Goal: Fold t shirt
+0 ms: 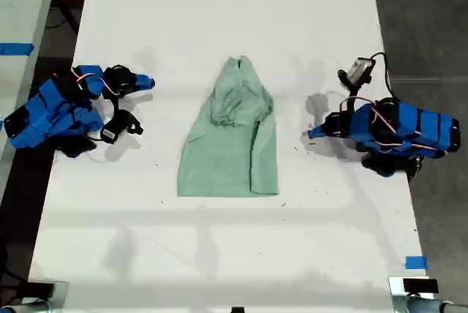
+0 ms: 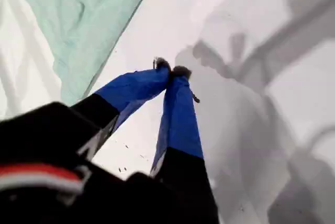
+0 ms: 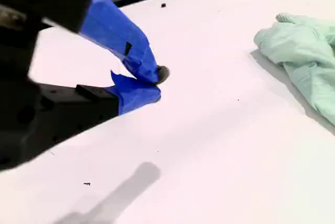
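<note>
Closed first claw [image 2: 171, 70], mint t shirt [image 1: 231, 134] fully visible only overhead

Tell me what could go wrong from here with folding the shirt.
Three risks, as I judge them:
1. The t shirt is already bunched and wrinkled near its narrow top end, so a fold may trap creases.
2. My first gripper and my second gripper both sit shut on the table, apart from the cloth, so they must open and reach in; a pinch could drag the shirt instead of lifting one layer.
3. Folded layers may lift together.
</note>
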`<state>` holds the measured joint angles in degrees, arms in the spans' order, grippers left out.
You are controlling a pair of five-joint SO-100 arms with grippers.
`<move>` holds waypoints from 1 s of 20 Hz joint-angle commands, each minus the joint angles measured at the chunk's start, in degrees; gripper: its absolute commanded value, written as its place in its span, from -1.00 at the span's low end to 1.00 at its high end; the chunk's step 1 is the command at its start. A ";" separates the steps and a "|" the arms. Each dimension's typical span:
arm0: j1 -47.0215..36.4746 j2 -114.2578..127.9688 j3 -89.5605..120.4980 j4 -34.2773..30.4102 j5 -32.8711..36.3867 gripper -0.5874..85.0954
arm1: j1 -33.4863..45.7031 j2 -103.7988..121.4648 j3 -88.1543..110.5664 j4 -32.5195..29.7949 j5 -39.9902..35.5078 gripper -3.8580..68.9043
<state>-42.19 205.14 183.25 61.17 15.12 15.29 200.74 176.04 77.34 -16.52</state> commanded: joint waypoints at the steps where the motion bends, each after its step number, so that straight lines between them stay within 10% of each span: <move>1: 0.97 0.26 0.62 -0.26 0.09 -0.99 | -1.23 0.18 1.49 0.18 1.67 -0.85; 12: 13.01 -1.67 -7.65 -4.83 -8.53 -0.99 | -0.18 0.18 1.49 0.18 0.88 -0.85; 20: 29.44 -75.06 -52.21 -0.62 -15.64 -0.80 | -0.35 0.18 1.49 0.18 1.05 -0.85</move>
<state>-16.52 145.02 143.44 58.71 0.53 14.94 200.74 176.04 77.34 -15.21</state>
